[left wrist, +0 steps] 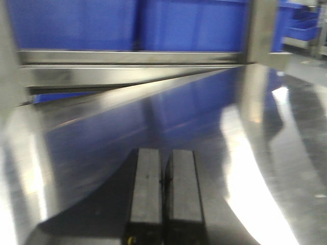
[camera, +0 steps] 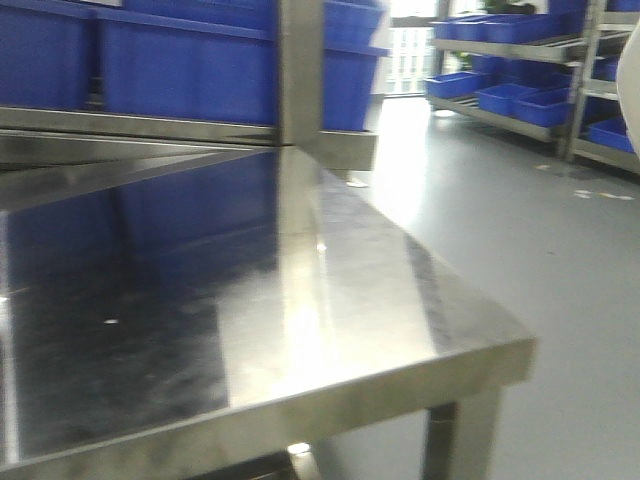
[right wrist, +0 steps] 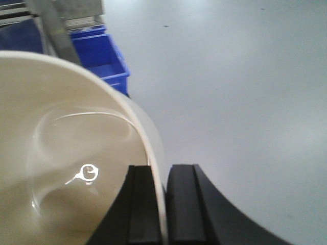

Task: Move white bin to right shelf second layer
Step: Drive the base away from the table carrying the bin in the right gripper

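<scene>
Currently right fingers clamp white bin rim, one inside, one outside; left fingers pressed together, empty.

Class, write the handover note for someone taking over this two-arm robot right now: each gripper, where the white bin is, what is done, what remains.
Left gripper: shut, empty, over the shiny flat steel cart deck.
Right gripper: shut on the rim of the cream-white glossy plastic bin, one finger inside and one outside, bin held above the grey floor.
Done: bin picked up.
Left: carry it to the steel-framed rack holding blue crates at far right in the front view, set it on the second layer, and release. Which tier that is cannot be told from here.
</scene>
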Controlling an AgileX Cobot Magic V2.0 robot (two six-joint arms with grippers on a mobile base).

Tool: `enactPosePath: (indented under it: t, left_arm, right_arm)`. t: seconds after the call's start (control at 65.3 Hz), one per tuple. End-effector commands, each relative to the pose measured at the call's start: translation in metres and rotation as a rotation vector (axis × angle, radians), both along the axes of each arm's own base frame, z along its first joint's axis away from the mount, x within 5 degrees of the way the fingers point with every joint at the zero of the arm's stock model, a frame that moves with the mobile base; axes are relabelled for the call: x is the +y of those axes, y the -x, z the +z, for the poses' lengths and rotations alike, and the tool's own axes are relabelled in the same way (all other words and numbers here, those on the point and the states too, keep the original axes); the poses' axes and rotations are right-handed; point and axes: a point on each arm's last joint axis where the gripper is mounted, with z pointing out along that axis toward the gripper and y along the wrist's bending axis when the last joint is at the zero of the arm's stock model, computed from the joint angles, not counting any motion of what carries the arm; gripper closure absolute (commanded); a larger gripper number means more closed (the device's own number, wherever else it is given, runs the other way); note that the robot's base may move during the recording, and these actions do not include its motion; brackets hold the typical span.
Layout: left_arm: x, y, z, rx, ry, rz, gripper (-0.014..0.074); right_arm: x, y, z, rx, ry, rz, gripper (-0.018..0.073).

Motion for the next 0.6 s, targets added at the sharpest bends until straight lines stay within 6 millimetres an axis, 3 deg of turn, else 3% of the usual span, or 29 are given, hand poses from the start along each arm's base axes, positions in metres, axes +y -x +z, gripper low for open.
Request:
enactPosePath:
  t: [0.0, 0.582]
  left_arm:
    - [-0.0003, -0.0005, -0.004, -0.062, 0.01, -0.004, 0.0512]
    - [-0.0003, -0.0005, -0.004, -0.062, 0.01, -0.004, 0.0512]
  right_arm:
    - [-0.0009, -0.0019, 0.0165, -0.116, 0.005, -0.008, 0.0511]
    - [-0.0009, -0.0019, 0.0165, -0.116, 0.005, -0.008, 0.0511]
